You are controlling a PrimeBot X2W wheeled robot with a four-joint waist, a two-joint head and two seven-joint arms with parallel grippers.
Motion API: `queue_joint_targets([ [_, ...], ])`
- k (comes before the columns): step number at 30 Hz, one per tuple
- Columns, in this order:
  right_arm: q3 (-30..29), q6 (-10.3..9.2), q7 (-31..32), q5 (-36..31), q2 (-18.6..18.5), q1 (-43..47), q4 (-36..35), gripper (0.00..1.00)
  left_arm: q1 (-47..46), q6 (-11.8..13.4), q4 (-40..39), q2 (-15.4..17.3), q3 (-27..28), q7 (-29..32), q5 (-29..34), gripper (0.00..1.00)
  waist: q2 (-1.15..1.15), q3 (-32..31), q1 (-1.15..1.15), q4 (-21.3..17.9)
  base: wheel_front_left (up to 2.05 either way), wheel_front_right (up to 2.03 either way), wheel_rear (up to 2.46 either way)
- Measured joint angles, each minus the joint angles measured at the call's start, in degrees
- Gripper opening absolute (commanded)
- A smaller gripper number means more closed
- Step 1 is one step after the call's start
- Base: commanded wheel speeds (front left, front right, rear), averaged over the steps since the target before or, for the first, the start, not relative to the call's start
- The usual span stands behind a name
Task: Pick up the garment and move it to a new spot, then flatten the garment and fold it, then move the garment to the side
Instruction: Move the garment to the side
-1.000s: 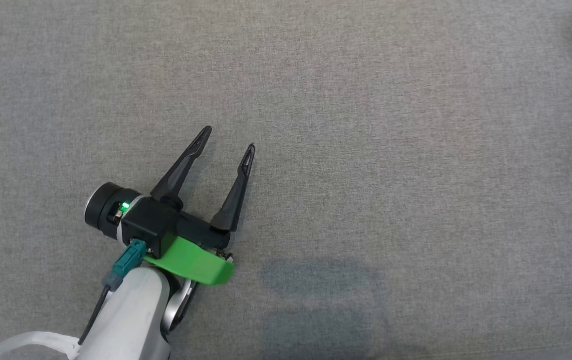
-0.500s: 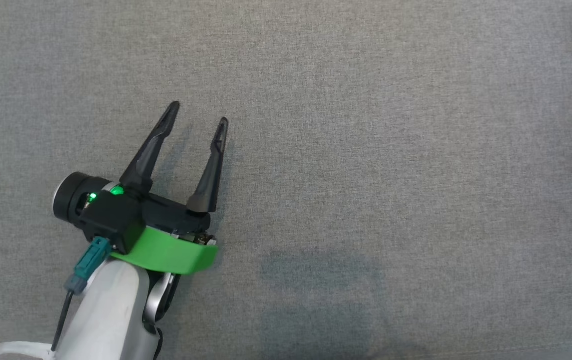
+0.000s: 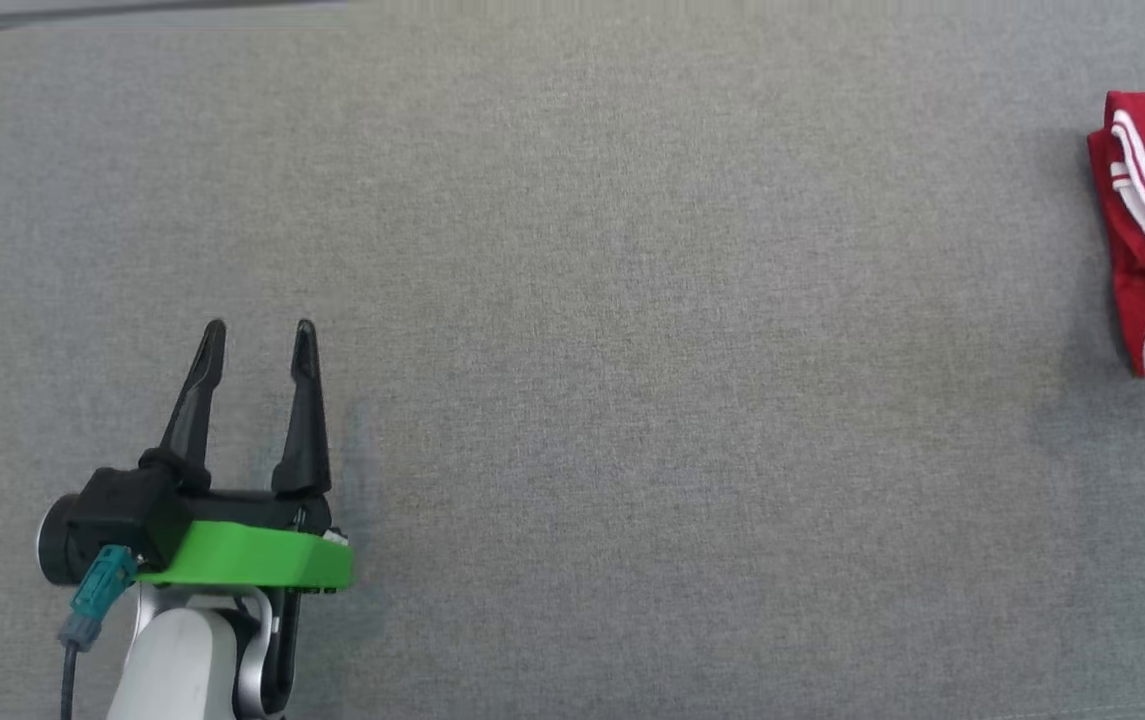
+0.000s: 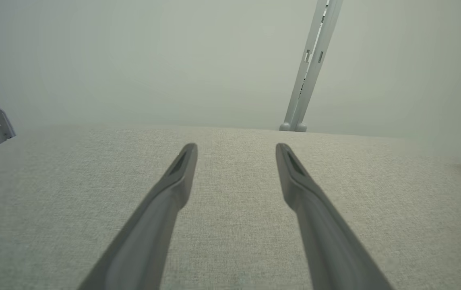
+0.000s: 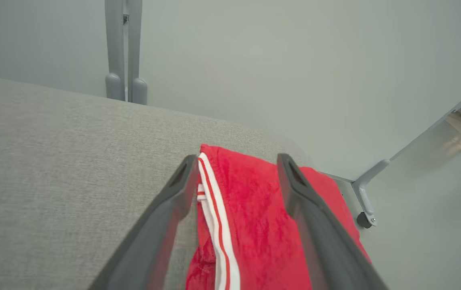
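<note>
At the right edge of the grey fabric-covered counter (image 3: 632,350) lies the red garment (image 3: 1132,200), folded into a compact bundle with its white stripes along the left side, close to where the counter ends and the floor (image 5: 415,241) shows beyond. The right gripper (image 5: 236,161) hangs over it with its fingers released and spread wide, one on each side of the striped edge and the red cloth. Whether the tips touch the fabric cannot be told, but nothing is pinched between them. The left gripper (image 3: 259,335) sits well apart at the near left, fingers likewise released and spread over bare counter, holding nothing. Judged from this, the fold is done and the set-aside to the right is at its end, so the step in hand is getting the right arm clear of the bundle. To do that well, the fingers should lift straight up off the cloth before drawing back, since a sideways pull could catch a layer, drag the fold open, or nudge the bundle over the nearby edge. The left arm need not move.
</note>
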Motion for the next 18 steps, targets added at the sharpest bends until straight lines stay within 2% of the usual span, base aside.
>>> queue_joint_targets([
  [5, 0.6, -0.01, -3.6, 3.2, 3.9, 5.6, -3.4, 1.0, 1.5, 1.4, 5.1, 0.2, 1.8, 0.0, -0.1, 1.0, 0.0, -4.8, 0.0, 0.9, 0.0, 0.0, 0.0],
  [10, 2.0, -0.01, -7.4, 11.1, 9.1, 10.2, -3.7, 1.0, 2.1, 2.5, 8.1, 1.1, 2.6, 1.3, -0.1, 1.0, 0.0, -9.1, 0.0, 2.4, 0.0, 0.0, 0.0],
  [18, 9.3, -0.02, -11.4, 21.1, 12.2, 17.0, -4.4, 1.0, 4.1, 2.5, 10.8, 2.3, 2.7, 1.4, -0.5, 1.0, 0.0, -15.1, -0.01, 4.8, 0.0, 0.0, 0.0],
])
